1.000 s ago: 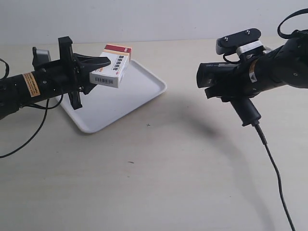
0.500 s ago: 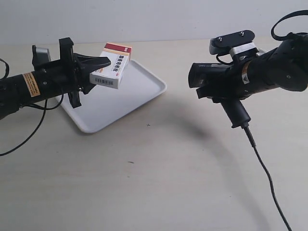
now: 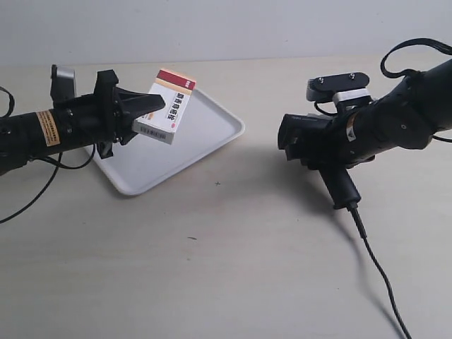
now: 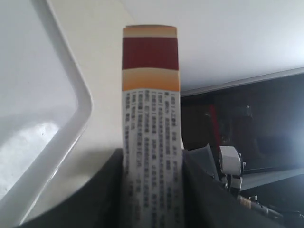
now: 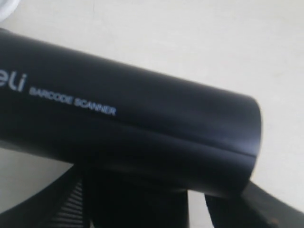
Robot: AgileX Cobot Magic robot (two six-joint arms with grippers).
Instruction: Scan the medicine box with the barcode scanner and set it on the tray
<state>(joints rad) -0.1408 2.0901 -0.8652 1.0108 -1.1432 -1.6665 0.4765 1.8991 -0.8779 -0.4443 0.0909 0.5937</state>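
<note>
Medicine box (image 4: 151, 95) clamped in left claw (image 4: 151, 154), barcode scanner (image 5: 128, 128) clamped in right claw (image 5: 142, 204) (lettering legible wrist-view only)

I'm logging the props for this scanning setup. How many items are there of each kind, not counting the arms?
box: 1
scanner: 1
tray: 1
total: 3

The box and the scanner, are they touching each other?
Apart. The exterior view shows a wide stretch of bare table between the box and the scanner.
</note>
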